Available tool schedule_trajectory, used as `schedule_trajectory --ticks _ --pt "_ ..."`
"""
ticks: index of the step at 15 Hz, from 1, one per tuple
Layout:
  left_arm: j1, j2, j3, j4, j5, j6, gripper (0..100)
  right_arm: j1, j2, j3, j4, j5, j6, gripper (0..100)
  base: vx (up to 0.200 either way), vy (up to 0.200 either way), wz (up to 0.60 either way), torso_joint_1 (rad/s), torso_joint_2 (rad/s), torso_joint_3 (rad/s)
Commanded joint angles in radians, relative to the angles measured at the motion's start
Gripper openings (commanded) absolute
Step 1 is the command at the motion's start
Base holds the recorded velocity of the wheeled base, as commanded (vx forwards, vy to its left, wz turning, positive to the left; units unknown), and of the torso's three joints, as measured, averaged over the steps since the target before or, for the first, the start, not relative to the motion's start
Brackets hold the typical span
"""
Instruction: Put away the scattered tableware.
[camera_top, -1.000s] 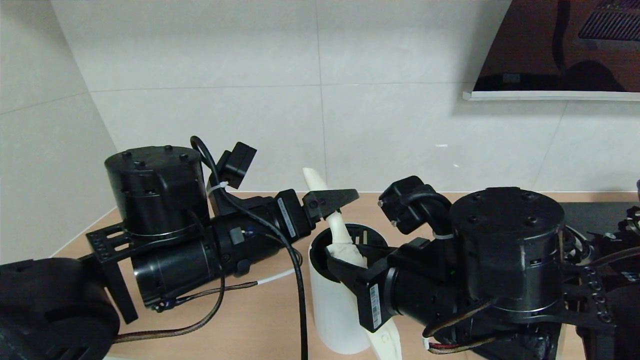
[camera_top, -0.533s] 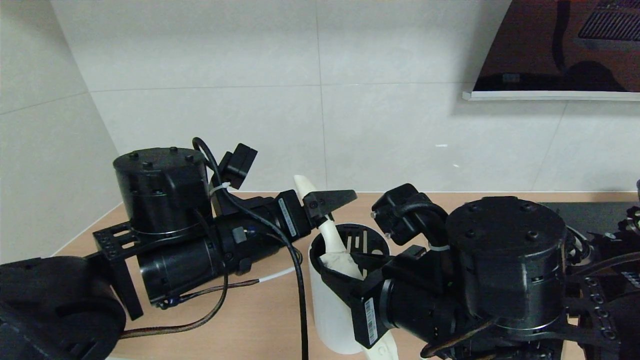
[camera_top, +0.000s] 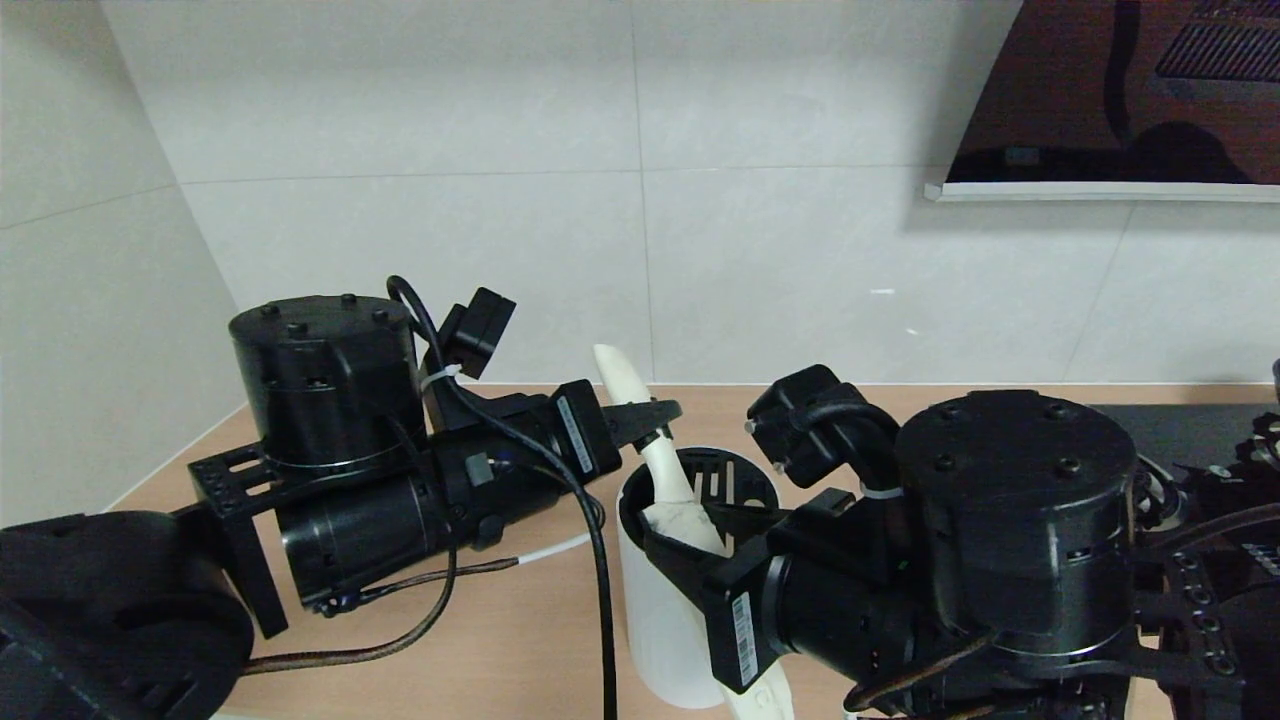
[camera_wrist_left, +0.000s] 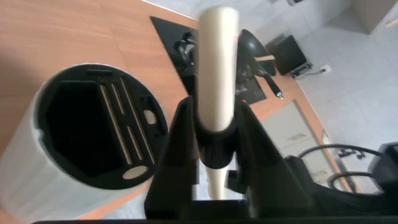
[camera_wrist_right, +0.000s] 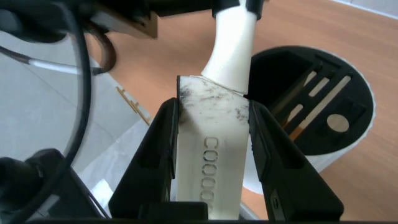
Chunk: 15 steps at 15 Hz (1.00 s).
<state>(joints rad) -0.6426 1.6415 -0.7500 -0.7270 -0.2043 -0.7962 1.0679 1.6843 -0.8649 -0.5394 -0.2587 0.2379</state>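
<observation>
A cream knife (camera_top: 668, 478) is held tilted over the white utensil holder (camera_top: 655, 620), which has a black slotted insert. My left gripper (camera_top: 650, 415) is shut on the rounded handle (camera_wrist_left: 217, 74), just above the holder's far-left rim. My right gripper (camera_top: 690, 545) is shut on the flat speckled blade (camera_wrist_right: 214, 143), at the holder's near-right rim (camera_wrist_right: 357, 137). The blade tip (camera_top: 760, 692) sticks out below the right gripper. Both arms meet above the holder (camera_wrist_left: 37, 155), and the left gripper (camera_wrist_right: 239, 6) shows past the handle in the right wrist view.
The holder stands on a wooden counter (camera_top: 520, 630) against a tiled wall. A black stovetop (camera_top: 1180, 425) lies at the right, under a dark range hood (camera_top: 1130, 100). A white cable (camera_top: 550, 550) and dark wires hang from the left arm.
The left gripper's fingers, spread around the handle before, have closed on it. The right arm shifted slightly left with the blade, and the knife tilted a little.
</observation>
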Motion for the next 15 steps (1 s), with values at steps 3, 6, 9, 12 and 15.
schedule_trajectory --ticks 3,6,9,12,15 --pt "0.0 -0.009 0.001 0.0 0.0 -0.001 0 0.0 -0.003 -0.002 -0.002 -0.001 0.0 0 0.0 0.0 0.0 0.0 0.0 0.0" --pt "-0.002 -0.011 0.008 0.0 -0.001 0.002 0 0.0 -0.001 -0.002 0.001 -0.001 0.0 0 0.0 0.0 0.0 0.0 0.0 0.0" --pt "0.0 -0.015 0.003 -0.002 -0.001 0.0 0 0.0 -0.001 0.0 0.002 -0.004 0.0 100 0.0 0.0 0.0 0.0 0.0 0.0" --pt "0.0 -0.017 -0.005 -0.002 0.003 0.0 0 0.0 -0.003 0.001 0.002 -0.004 0.0 100 0.0 0.0 0.0 0.0 0.0 0.0" --pt "0.011 -0.017 -0.025 0.0 0.037 0.002 0 0.0 -0.02 0.007 0.004 -0.004 -0.002 100 0.0 0.0 0.0 0.0 0.0 0.0"
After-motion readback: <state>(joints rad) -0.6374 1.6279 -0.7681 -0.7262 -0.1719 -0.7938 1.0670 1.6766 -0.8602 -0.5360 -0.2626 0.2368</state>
